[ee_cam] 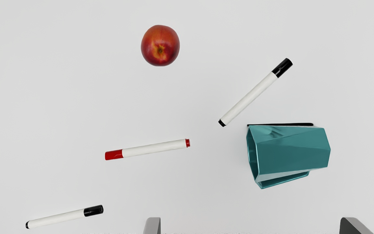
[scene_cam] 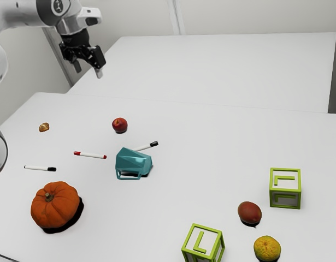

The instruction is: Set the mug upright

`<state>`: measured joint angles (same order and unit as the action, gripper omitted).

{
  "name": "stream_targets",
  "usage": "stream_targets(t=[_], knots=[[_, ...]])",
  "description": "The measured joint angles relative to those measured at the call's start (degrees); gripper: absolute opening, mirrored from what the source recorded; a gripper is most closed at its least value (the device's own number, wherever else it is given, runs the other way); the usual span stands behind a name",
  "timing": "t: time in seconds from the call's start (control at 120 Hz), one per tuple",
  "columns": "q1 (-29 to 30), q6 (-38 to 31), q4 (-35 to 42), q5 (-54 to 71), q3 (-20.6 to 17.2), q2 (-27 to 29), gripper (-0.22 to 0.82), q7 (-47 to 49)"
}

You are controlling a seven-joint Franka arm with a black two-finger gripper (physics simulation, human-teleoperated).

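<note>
A teal faceted mug (scene_cam: 133, 162) lies on its side on the white table, its handle toward the exterior view's bottom edge. The gripper (scene_cam: 88, 70) hangs high above the table at the exterior view's upper left, well apart from the mug. In the wrist view the mug (ee_cam: 289, 149) shows its open mouth facing the red-capped marker, with the handle low along one side. Wide apart stand the two fingertips of the gripper (ee_cam: 250, 226), open with nothing held between them.
Close to the mug lies a black-capped marker (ee_cam: 255, 92). A red-capped marker (ee_cam: 154, 148), another black-capped marker (ee_cam: 65, 216) and a red fruit (ee_cam: 160, 45) are nearby. A pumpkin (scene_cam: 56, 204), two letter blocks (scene_cam: 285, 188), a brownish-red fruit (scene_cam: 249, 213) and a yellow fruit (scene_cam: 267, 248) rest farther off.
</note>
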<state>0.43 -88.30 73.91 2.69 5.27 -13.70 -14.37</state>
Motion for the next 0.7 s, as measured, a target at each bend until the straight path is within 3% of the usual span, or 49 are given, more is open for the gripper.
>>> stream_targets(t=[0.167, 0.392, 0.7], knots=[[0.0, -0.7, 3.9, -1.2, 1.2, 1.4, 0.60, -0.4], [0.2, -2.9, 16.1, -14.6, 6.3, 3.7, 0.60, -0.5], [0.1, -4.1, 23.2, -27.9, 8.3, 0.4, 0.60, -1.0]])
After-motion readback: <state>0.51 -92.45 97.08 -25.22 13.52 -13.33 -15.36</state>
